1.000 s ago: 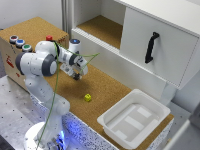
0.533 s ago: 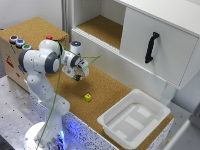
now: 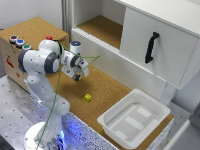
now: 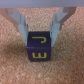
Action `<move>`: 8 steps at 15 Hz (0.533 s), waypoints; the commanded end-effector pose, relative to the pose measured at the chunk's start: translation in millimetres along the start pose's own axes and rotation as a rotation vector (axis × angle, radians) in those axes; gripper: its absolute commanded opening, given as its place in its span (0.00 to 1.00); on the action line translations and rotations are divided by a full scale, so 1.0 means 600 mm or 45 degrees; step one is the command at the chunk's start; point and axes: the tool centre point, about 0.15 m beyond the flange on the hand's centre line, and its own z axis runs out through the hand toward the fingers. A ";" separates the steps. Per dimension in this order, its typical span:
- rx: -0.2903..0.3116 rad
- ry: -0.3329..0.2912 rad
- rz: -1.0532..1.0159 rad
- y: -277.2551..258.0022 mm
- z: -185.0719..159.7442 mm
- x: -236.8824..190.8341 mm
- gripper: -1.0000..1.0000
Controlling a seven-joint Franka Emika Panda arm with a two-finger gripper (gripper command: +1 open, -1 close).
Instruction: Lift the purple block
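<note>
The purple block (image 4: 38,46) sits on the cork surface (image 4: 15,67) directly under the gripper (image 4: 40,31), between its two fingers (image 4: 21,27), a small dark cube with yellow letters on its top and front faces. The fingers are closed, one on each side of the block and against its side faces. It looks like a rigid, light letter cube with flat, smooth sides, so a plain squeeze on the two opposite side faces, low and centred, should hold it; a grip too near the top edge might let it twist or slip out. In the exterior view the gripper (image 3: 79,73) hides the block. Beyond the tool, a small yellow block (image 3: 88,97) lies well apart on the cork, the white tray (image 3: 131,119) farther off, and the open cabinet shelf (image 3: 102,27) behind, leaving free room straight above for lifting.
</note>
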 end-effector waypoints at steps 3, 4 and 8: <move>-0.157 -0.010 0.091 -0.010 -0.071 0.053 0.00; -0.128 -0.002 0.111 -0.007 -0.075 0.058 0.00; -0.136 -0.038 0.160 -0.018 -0.060 0.067 0.00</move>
